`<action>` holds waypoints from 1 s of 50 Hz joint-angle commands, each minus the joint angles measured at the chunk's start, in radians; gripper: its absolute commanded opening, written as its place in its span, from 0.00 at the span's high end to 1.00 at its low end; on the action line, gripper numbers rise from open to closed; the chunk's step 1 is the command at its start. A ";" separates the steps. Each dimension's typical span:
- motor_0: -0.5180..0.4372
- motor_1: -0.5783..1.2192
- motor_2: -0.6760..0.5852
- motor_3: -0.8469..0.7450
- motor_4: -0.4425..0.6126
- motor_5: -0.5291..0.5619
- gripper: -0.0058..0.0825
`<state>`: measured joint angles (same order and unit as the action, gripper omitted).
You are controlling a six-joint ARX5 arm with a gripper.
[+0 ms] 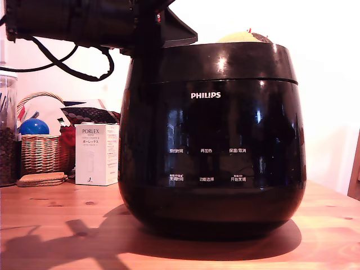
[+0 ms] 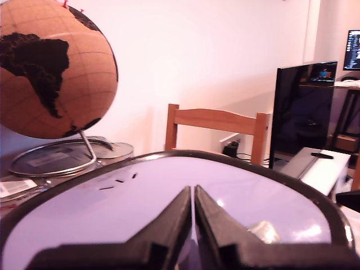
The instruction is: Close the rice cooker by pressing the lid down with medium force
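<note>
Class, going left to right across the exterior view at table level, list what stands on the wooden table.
Glass jar → wicker basket → white box → rice cooker.

The rice cooker (image 1: 212, 146) stood upright, a big glossy black rounded pot with a white PHILIPS logo and small white Chinese labels across its front. The lid (image 2: 169, 197) sat down flat on top, its seam level with the body, its shiny surface spreading out beneath and ahead of the black fingers (image 2: 174, 225), which pointed across it.
</note>
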<state>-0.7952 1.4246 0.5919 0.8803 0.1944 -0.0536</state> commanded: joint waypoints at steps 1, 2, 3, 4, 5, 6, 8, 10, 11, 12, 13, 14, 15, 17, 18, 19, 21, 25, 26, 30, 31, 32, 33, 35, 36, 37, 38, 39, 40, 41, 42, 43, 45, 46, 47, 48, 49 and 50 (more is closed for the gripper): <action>0.006 0.061 -0.060 -0.080 0.019 0.001 0.96; 0.008 0.054 -0.050 -0.088 0.023 0.001 0.96; 0.009 0.046 -0.042 -0.096 0.024 0.001 0.96; 0.011 0.038 -0.034 -0.111 0.026 0.000 0.96; 0.013 0.027 -0.024 -0.126 0.026 0.001 0.96; 0.014 0.019 -0.013 -0.144 0.026 0.001 0.96; 0.019 -0.002 0.007 -0.182 0.032 0.001 0.96; 0.025 -0.024 0.027 -0.217 0.034 0.001 0.96; 0.027 -0.035 0.039 -0.237 0.034 0.002 0.96; 0.031 -0.047 0.051 -0.252 0.034 0.002 0.96; 0.034 -0.058 0.063 -0.275 0.034 0.002 0.96; 0.037 -0.069 0.076 -0.295 0.034 0.002 0.96; 0.041 -0.080 0.089 -0.315 0.034 0.002 0.96; 0.049 -0.102 0.116 -0.359 0.034 0.002 0.96; 0.054 -0.112 0.128 -0.377 0.034 0.002 0.96; 0.059 -0.122 0.142 -0.397 0.034 0.003 0.96; 0.071 -0.141 0.169 -0.434 0.034 0.003 0.96; 0.097 -0.178 0.219 -0.495 0.033 0.019 0.96; 0.105 -0.186 0.230 -0.507 0.033 0.024 0.96; 0.135 -0.216 0.268 -0.564 0.027 0.048 0.96; 0.143 -0.224 0.274 -0.576 0.011 0.059 0.96; 0.151 -0.231 0.280 -0.591 0.002 0.062 0.96; 0.161 -0.238 0.284 -0.600 -0.002 0.062 0.96; 0.183 -0.253 0.288 -0.616 -0.025 0.068 0.96; 0.196 -0.261 0.288 -0.623 -0.030 0.068 0.96; 0.207 -0.267 0.288 -0.629 -0.040 0.068 0.96; 0.220 -0.274 0.288 -0.637 -0.049 0.068 0.96; 0.234 -0.279 0.288 -0.645 -0.056 0.068 0.96; 0.249 -0.286 0.288 -0.653 -0.063 0.088 0.96; 0.264 -0.293 0.288 -0.661 -0.068 0.088 0.96; 0.279 -0.300 0.288 -0.673 -0.073 0.088 0.96; 0.294 -0.307 0.288 -0.682 -0.075 0.088 0.96; 0.324 -0.320 0.288 -0.702 -0.078 0.088 0.96; 0.338 -0.327 0.288 -0.710 -0.080 0.088 0.96; 0.352 -0.333 0.288 -0.718 -0.081 0.088 0.96; 0.367 -0.340 0.288 -0.726 -0.081 0.088 0.96; 0.381 -0.346 0.288 -0.734 -0.085 0.088 0.96; 0.396 -0.352 0.288 -0.739 -0.086 0.088 0.96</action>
<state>-0.4271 1.1015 0.8974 0.1448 0.1146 0.0296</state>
